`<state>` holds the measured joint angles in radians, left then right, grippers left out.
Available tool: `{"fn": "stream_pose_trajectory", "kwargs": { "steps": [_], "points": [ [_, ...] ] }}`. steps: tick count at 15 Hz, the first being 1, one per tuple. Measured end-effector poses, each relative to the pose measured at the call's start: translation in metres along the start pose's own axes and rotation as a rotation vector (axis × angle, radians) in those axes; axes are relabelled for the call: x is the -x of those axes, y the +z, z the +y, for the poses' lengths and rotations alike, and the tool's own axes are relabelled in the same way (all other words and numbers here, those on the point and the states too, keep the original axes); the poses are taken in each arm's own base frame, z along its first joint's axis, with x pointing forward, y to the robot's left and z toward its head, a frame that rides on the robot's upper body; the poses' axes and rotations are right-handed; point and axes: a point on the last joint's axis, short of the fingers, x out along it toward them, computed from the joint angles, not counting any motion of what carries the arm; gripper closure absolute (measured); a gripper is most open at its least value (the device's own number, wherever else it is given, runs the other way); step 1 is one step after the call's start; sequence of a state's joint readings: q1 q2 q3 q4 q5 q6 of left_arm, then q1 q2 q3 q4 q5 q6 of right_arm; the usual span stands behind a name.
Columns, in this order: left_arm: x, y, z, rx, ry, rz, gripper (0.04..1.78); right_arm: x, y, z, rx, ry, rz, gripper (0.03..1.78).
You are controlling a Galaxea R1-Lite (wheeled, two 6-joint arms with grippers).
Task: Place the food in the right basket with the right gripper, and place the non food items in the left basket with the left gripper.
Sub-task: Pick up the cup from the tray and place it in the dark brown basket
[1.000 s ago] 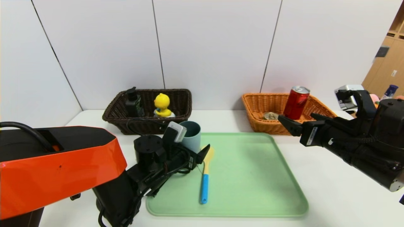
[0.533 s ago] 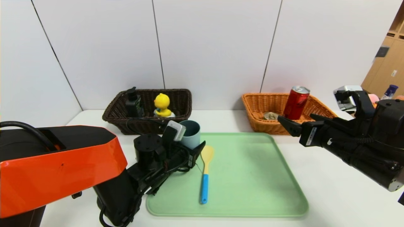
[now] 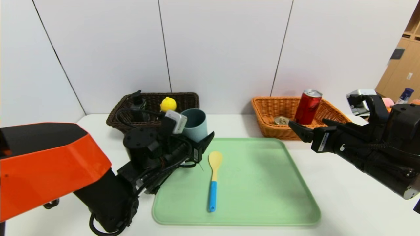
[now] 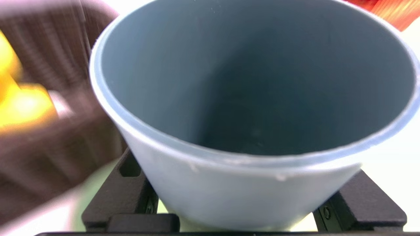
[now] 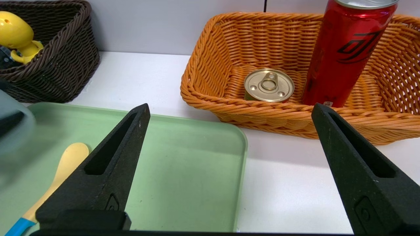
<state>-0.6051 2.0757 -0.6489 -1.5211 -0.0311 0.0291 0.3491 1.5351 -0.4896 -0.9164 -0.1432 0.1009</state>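
Your left gripper (image 3: 197, 139) sits raised at 9 o'clock, jaws clamped on the grey-blue cup (image 3: 194, 124). Your right gripper (image 3: 311, 127) hovers at 3 o'clock, jaws spread wide, empty.

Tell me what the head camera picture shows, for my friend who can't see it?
The left pincer holds a grey-blue cup between the green tray and the dark basket. A blue-handled spoon lies on the tray; the right pincer waits open near the orange basket.
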Motion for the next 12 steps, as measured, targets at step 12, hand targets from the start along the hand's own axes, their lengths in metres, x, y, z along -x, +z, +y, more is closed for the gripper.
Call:
{"fn": "stream_pose_trajectory", "kwargs": {
  "steps": [12],
  "points": [
    [-0.003, 0.148, 0.106, -0.096, 0.145, 0.057, 0.63, 0.003, -0.001, -0.001, -0.004, 0.002, -0.023, 0.11]
  ]
}}
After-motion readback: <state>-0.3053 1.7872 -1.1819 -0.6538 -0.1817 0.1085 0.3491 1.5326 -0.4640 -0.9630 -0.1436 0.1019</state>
